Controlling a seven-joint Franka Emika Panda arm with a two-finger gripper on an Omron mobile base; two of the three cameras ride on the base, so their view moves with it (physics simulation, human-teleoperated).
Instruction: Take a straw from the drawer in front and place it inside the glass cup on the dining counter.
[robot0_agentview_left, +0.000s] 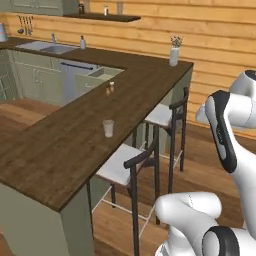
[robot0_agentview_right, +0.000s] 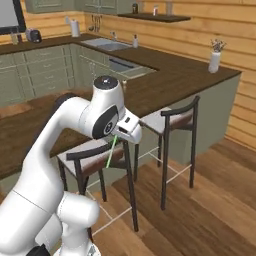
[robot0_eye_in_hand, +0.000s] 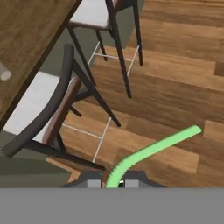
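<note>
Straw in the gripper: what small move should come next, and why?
Probably carry it up and across toward the glass cup. The gripper is shut on the straw, hanging over the stools beside the dining counter.

- Cup (robot0_agentview_left: 108, 128) on the worktop (robot0_agentview_left: 60, 155), near its right edge, well apart from other things.
- Two small shakers (robot0_agentview_left: 109, 88) further back on the same worktop, side by side.
- Vase (robot0_agentview_left: 174, 55) at the far right corner of the worktop.
- Two stools (robot0_agentview_left: 131, 167) tucked under the right edge, one behind the other, on the floor (robot0_agentview_right: 210, 210).
- Sink (robot0_agentview_left: 46, 47) at the far left, bottle (robot0_agentview_left: 82, 43) just right of it.
- Shelf (robot0_agentview_left: 102, 17) on the wall above.
- End effector (robot0_agentview_right: 119, 136) over the near stool, right of the worktop, straw (robot0_agentview_right: 111, 152) hanging down from it.
</note>
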